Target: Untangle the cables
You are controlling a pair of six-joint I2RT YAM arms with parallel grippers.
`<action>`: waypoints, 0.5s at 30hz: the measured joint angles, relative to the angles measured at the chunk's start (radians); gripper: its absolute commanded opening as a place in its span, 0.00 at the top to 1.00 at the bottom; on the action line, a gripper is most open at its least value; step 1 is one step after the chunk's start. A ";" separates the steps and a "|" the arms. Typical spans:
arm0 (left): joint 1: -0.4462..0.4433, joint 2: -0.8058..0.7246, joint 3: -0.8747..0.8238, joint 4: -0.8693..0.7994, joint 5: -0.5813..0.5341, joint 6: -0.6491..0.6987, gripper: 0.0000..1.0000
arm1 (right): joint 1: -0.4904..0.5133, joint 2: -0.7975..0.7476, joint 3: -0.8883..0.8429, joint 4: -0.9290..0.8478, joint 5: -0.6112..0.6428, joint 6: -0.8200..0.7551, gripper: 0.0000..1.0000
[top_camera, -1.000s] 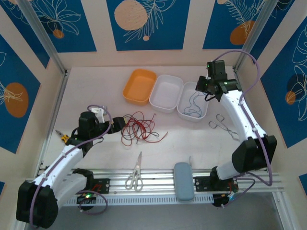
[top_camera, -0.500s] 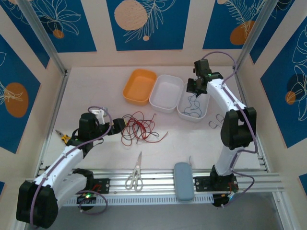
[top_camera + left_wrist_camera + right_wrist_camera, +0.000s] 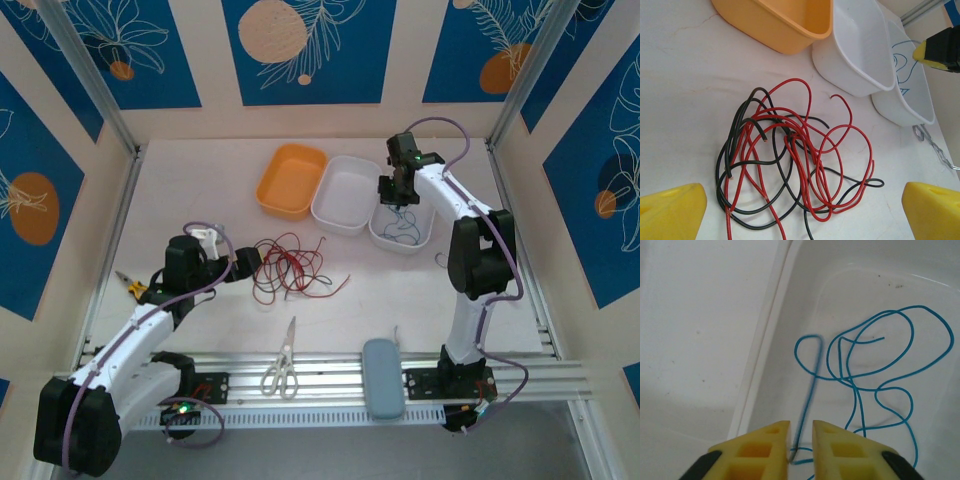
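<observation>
Cables (image 3: 790,165), red and black, lie tangled mid-worktop before the left gripper's (image 3: 801,212) wide fingers; the right gripper's (image 3: 801,440) barely parted fingers straddle a blue cable (image 3: 860,365) in the far-right white bin (image 3: 920,285).

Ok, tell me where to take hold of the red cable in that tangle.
Grip the red cable near its free end arching toward the white tubs, coming straight down from above: that stretch lies alone on the table, clear of the black cable, so probably only one strand gets pinched.
</observation>
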 measured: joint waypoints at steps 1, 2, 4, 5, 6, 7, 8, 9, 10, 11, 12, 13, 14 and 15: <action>0.000 0.000 0.000 0.000 0.000 0.000 0.00 | 0.000 -0.001 -0.007 -0.001 0.001 0.003 0.79; 0.000 0.000 0.000 0.000 0.000 0.000 0.00 | 0.000 -0.003 -0.016 -0.002 0.004 0.005 0.79; 0.000 0.000 0.000 0.000 0.000 0.000 0.00 | 0.000 -0.008 -0.043 -0.004 0.005 0.011 0.78; 0.000 0.000 0.000 0.000 0.000 0.000 0.00 | 0.000 -0.011 -0.058 -0.006 0.005 0.012 0.77; 0.000 0.000 0.000 0.000 0.000 0.000 0.00 | 0.000 -0.015 -0.070 -0.011 0.006 0.015 0.76; 0.000 0.000 0.000 0.000 0.000 0.000 0.00 | 0.000 -0.019 -0.080 -0.014 0.007 0.019 0.75; 0.000 0.000 0.000 0.000 0.000 0.000 0.00 | 0.000 -0.025 -0.090 -0.016 0.008 0.019 0.74; 0.000 0.000 0.000 0.000 0.000 0.000 0.00 | 0.000 -0.033 -0.099 -0.017 0.009 0.023 0.72; 0.000 0.000 0.000 0.000 0.000 0.000 0.00 | 0.000 -0.043 -0.107 -0.016 0.011 0.026 0.70; 0.000 0.000 0.000 0.000 0.000 0.000 0.00 | 0.000 -0.054 -0.114 -0.018 0.015 0.028 0.68; 0.000 0.000 0.000 0.000 0.000 0.000 0.00 | 0.000 -0.067 -0.119 -0.019 0.019 0.031 0.67; 0.000 0.000 0.000 0.000 0.000 0.000 0.00 | 0.000 -0.079 -0.124 -0.020 0.023 0.033 0.65; 0.000 0.000 0.000 0.000 0.000 0.000 0.00 | 0.000 -0.095 -0.127 -0.022 0.026 0.034 0.65; 0.000 0.000 0.000 0.000 0.000 0.000 0.00 | 0.000 -0.108 -0.131 -0.021 0.029 0.036 0.64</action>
